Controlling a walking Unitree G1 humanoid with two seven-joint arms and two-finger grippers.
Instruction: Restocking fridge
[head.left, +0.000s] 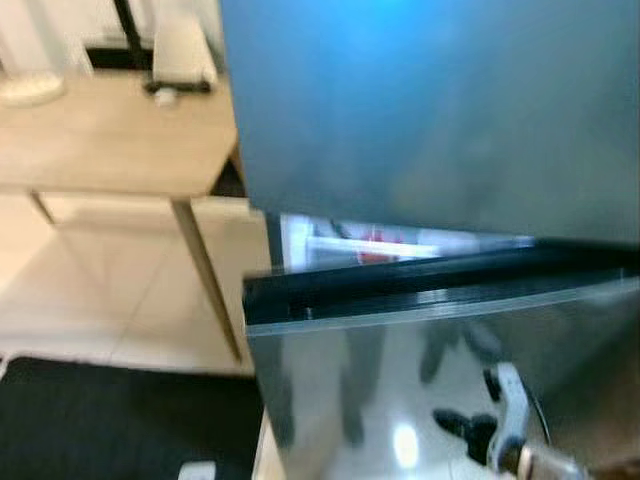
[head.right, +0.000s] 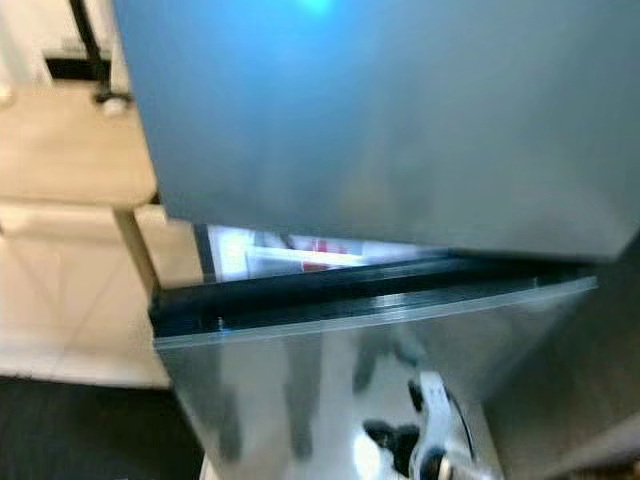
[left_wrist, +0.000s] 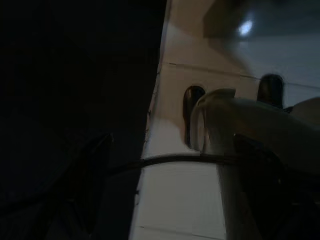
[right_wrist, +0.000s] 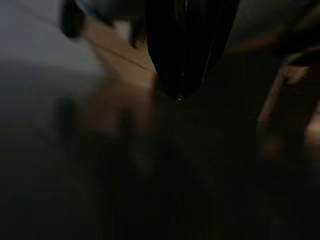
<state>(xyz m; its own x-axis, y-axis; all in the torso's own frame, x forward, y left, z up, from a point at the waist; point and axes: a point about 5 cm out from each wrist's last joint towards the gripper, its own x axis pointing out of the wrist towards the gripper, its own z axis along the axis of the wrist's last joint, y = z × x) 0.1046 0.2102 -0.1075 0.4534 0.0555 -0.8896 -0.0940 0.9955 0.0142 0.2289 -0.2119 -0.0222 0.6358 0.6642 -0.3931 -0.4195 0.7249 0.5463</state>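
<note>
Fridge: a tall grey-blue appliance (head.left: 430, 110) with smooth, glossy metal faces, standing close before the camera and taking up most of the head views (both are blurred).
Doors: two, stacked; the upper door (head.right: 380, 110) is a flat sheet with a blue glint near its top, and the lower door (head.left: 400, 390) is mirror-like, with blurred reflections of the robot on it.
Long axis: the fridge stands upright, its front facing the robot; the seam between the doors runs crosswise.
Seal: one black band (head.left: 440, 285) along the top of the lower door.
Gap: the lower door stands ajar, and through the slit show a lit white interior and some white-and-red packaging (head.right: 310, 255) (too blurred to identify).
Table: one light wooden top (head.left: 110, 140) on slim legs, to the robot's left of the fridge.
Floor: pale glossy tiles (head.left: 90, 300) meeting one dark mat (head.left: 120, 425).
Left gripper: cannot tell how its fingers stand; its wrist view is dark.
Right gripper: its black fingers (right_wrist: 185, 45) lie pressed together, tips toward the fridge door, holding nothing.
</note>
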